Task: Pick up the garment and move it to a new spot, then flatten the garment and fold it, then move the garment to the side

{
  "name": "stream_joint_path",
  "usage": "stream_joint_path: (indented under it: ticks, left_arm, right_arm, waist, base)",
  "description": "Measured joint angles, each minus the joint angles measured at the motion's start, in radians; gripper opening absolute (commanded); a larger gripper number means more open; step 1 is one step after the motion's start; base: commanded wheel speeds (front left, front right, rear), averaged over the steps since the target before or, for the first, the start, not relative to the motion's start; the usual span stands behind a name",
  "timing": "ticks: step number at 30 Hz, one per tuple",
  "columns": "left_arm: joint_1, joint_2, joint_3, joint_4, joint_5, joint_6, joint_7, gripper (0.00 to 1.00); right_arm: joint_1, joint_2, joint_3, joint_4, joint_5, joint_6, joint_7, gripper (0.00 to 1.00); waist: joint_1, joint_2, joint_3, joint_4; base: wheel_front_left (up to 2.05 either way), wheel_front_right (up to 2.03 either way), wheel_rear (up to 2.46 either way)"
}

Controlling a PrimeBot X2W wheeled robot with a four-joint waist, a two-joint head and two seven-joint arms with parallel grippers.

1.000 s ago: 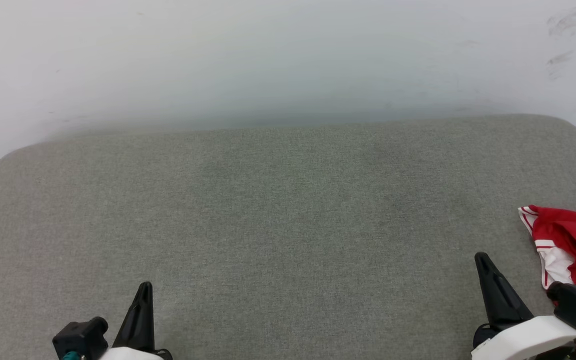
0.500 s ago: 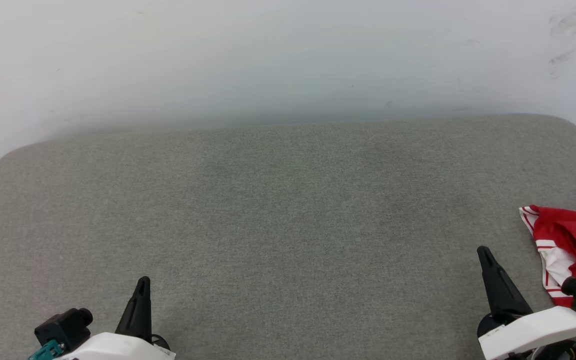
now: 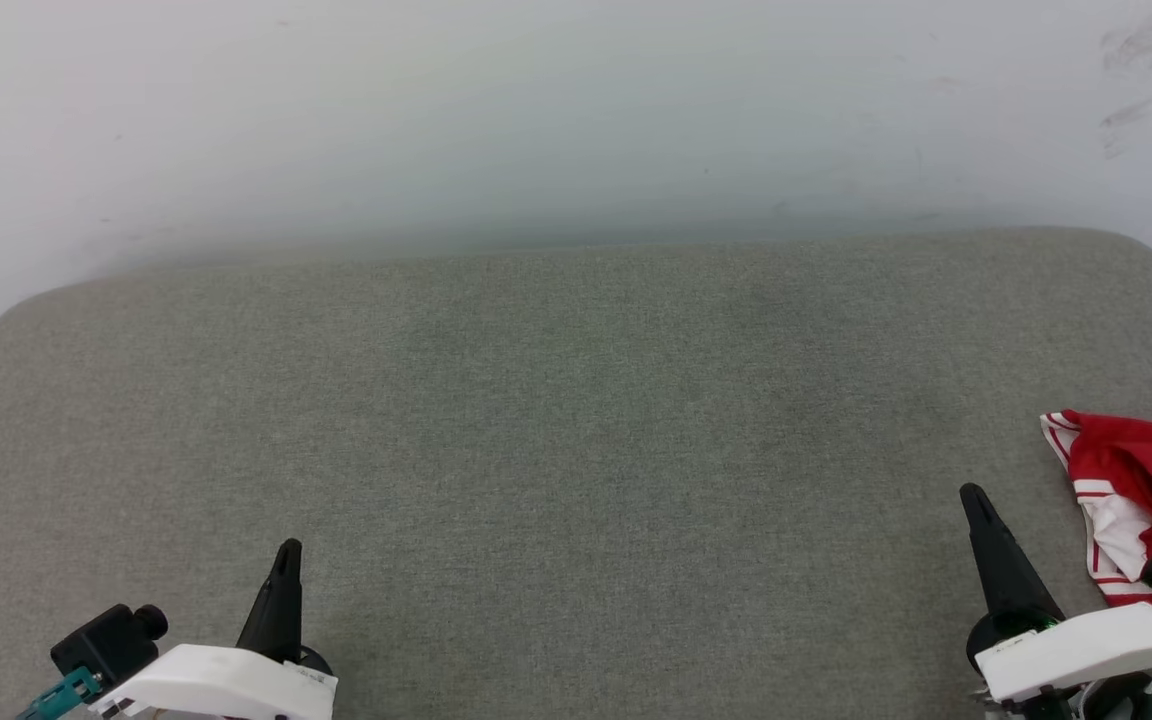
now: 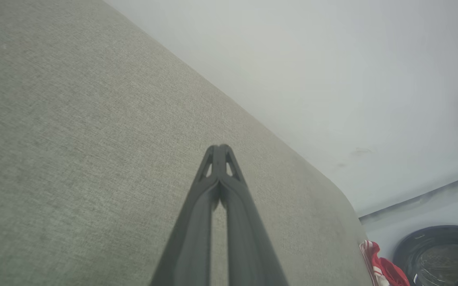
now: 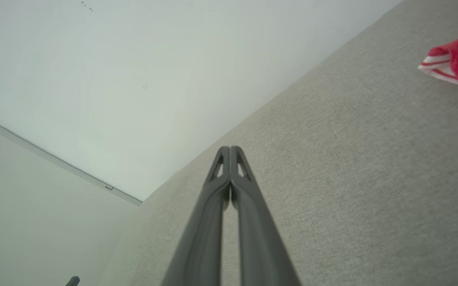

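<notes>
- Finds garment [image 3: 1141, 465] bunched at the right edge of the head view, lying on grey cushion [image 3: 576, 430].
- Holds left gripper [image 3: 288, 547] at lower left, jaws pressed together on nothing, bare cushion around it.
- Holds right gripper [image 3: 967, 491] at lower right, jaws together, empty, near garment's left side but apart from it.
- Shows white wall [image 3: 576, 110] across the top.

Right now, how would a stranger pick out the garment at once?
Start from the wide grey cushioned surface below the pale wall. Go to its right edge, just beside the right end effector. There lies the garment, crumpled, the only red thing, with white striped trim.
</notes>
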Motion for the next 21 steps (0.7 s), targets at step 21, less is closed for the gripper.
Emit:
stream_joint_path:
  ticks: [21]
  left_arm:
    - [-0.044, -0.031, 0.049, 0.037, -0.23, -0.044, 0.062, 0.0]
  right_arm:
    - [-0.037, -0.002, -0.016, 0.056, 0.256, 0.0, 0.014, 0.0]
  waist:
    - [0.0, 0.0, 0.003, 0.003]
  base:
    - [0.0, 0.0, 0.0]
